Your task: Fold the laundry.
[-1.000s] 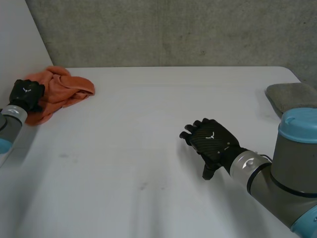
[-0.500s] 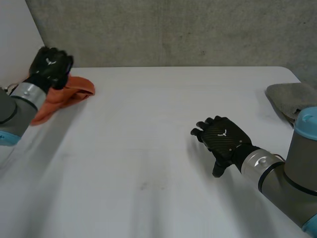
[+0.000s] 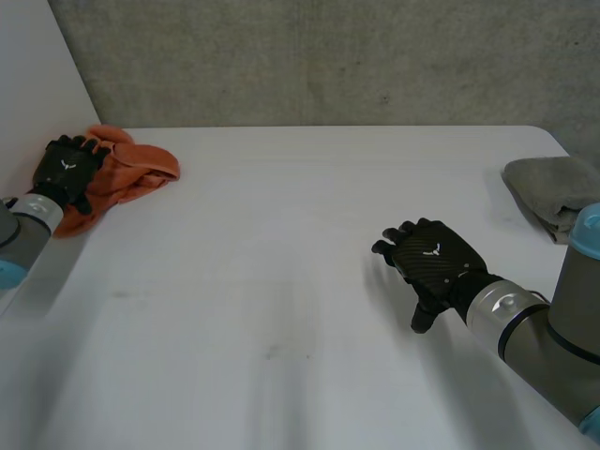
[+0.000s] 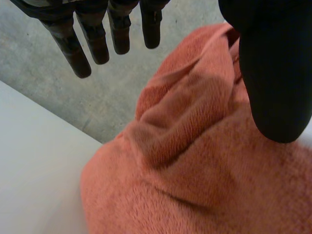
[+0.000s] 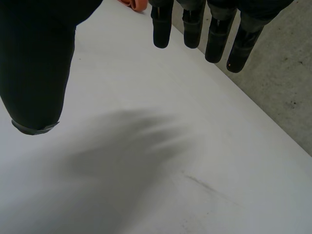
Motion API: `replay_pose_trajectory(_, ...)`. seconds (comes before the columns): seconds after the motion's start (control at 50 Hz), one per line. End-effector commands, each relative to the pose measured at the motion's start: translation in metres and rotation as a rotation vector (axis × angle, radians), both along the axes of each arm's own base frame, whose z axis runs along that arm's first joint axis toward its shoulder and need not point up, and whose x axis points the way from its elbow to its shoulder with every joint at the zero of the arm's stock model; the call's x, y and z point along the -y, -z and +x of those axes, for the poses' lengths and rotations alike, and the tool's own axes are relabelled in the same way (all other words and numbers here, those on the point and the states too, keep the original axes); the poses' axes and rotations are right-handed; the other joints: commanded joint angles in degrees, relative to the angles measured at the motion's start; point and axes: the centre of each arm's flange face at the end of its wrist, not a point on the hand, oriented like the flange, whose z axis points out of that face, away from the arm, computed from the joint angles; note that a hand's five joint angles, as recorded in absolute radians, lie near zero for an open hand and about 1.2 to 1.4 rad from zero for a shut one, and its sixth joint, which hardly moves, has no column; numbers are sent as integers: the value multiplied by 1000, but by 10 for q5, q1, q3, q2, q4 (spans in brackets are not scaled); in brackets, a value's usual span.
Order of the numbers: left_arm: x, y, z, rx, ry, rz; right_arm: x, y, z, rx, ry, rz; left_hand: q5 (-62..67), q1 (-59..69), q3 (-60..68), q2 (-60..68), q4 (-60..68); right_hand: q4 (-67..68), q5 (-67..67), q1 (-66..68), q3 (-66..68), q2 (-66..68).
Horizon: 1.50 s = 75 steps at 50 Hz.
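Note:
A crumpled orange towel [image 3: 127, 171] lies bunched at the table's far left corner. My left hand [image 3: 64, 172] hovers over the towel's left end with its fingers straight and apart from the thumb. In the left wrist view the orange towel [image 4: 195, 170] lies under the palm, the fingers [image 4: 78, 48] and the thumb [image 4: 275, 78] spread above it and nothing pinched. My right hand [image 3: 429, 263] floats open above the bare table right of the middle. The right wrist view has its fingers [image 5: 195, 24] straight over the white surface.
A folded grey towel [image 3: 551, 190] lies at the table's right edge. The white table [image 3: 281, 281] stretches bare between the two hands. A grey concrete wall [image 3: 328, 56] rises behind the far edge, and a white panel [image 3: 28, 75] stands at the far left.
My left hand rose above the orange towel, then came back down onto its left end with its fingers now straight. My right hand drifted a little to the right.

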Motion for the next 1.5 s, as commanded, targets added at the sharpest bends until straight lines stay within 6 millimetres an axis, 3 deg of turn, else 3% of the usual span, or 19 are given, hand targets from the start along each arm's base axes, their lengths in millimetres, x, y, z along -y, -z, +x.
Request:
replay_pose_trajectory(0.02, 15, 22, 8, 2, -5, -20, 1, 2, 0, -1, 0, 1, 100, 105, 101, 99, 104, -35, -33, -16, -22, -25)
replay_pose_trajectory(0.16, 23, 32, 10, 10, -7, -42, 6, 1, -2, 1, 14, -6, 271, 276, 273, 271, 275, -35, -33, -16, -22, -25)
replay_pose_trajectory(0.28, 26, 35, 13, 18, -15, -52, 7, 2, -2, 0, 16, -3, 663, 668, 664, 662, 667, -35, -33, -16, -22, -25)
replay_pose_trajectory(0.34, 23, 33, 14, 45, -30, -65, 7, 2, -2, 0, 16, -3, 670, 675, 671, 670, 674, -35, -33, -16, -22, -25)
replay_pose_trajectory(0.44, 8, -10, -2, 65, -8, -142, 7, 1, -2, 1, 16, -5, 670, 675, 671, 670, 674, -35, -33, -16, -22, -25)
replay_pose_trajectory(0.52, -21, -58, -42, 58, 58, -234, 6, 1, -2, 1, 17, -4, 670, 675, 671, 670, 674, -35, -33, -16, -22, -25)
replay_pose_trajectory(0.54, -37, -74, -60, 40, 97, -244, 6, 2, -3, 1, 19, -3, 670, 675, 671, 670, 674, -35, -33, -16, -22, -25)
replay_pose_trajectory(0.64, -98, -102, -116, -105, 235, -147, 6, 2, -4, -1, 25, 2, 670, 675, 671, 670, 674, -35, -33, -16, -22, -25)
replay_pose_trajectory(0.74, -193, -135, -172, -354, 429, 83, 14, 0, -12, 8, 66, 1, 670, 675, 671, 670, 674, -35, -33, -16, -22, -25)
replay_pose_trajectory(0.8, -237, -139, -190, -460, 507, 225, 21, -2, -19, 10, 105, -4, 670, 675, 671, 670, 674, -35, -33, -16, -22, -25)
replay_pose_trajectory(0.82, -264, -136, -201, -514, 556, 321, 22, -2, -20, 10, 115, -5, 670, 675, 671, 670, 674, -35, -33, -16, -22, -25)
replay_pose_trajectory(0.88, -298, -123, -217, -562, 614, 456, 27, -4, -24, 14, 152, -7, 640, 646, 642, 640, 644, -35, -33, -16, -22, -25)
replay_pose_trajectory(0.9, -319, -117, -227, -577, 649, 520, 27, -4, -25, 15, 160, -7, 278, 284, 280, 278, 282, -35, -33, -16, -22, -25)
replay_pose_trajectory(0.92, -327, -115, -230, -581, 658, 544, 28, -5, -26, 17, 167, -7, 122, 127, 123, 121, 126, -35, -33, -16, -22, -25)
replay_pose_trajectory(0.96, -339, -112, -236, -575, 683, 572, 30, -6, -26, 17, 176, -13, 6, 11, 7, 6, 10, -35, -33, -16, -22, -25)
replay_pose_trajectory(1.1, -327, -113, -229, -591, 609, 544, 34, -7, -29, 20, 189, -15, -3, 3, -1, -3, 1, -35, -33, -16, -22, -25)
replay_pose_trajectory(1.2, -294, -127, -199, -636, 413, 431, 34, -10, -28, 22, 183, -18, 9, 14, 10, 9, 13, -35, -33, -16, -22, -25)
replay_pose_trajectory(1.3, -283, -133, -178, -637, 290, 374, 31, -19, -26, 22, 166, -36, 17, 23, 19, 17, 21, -35, -33, -16, -22, -25)
replay_pose_trajectory(1.5, -285, -108, -160, -403, 154, 374, 7, -44, -12, -6, -27, 30, 26, 31, 27, 25, 30, -35, -33, -16, -22, -25)
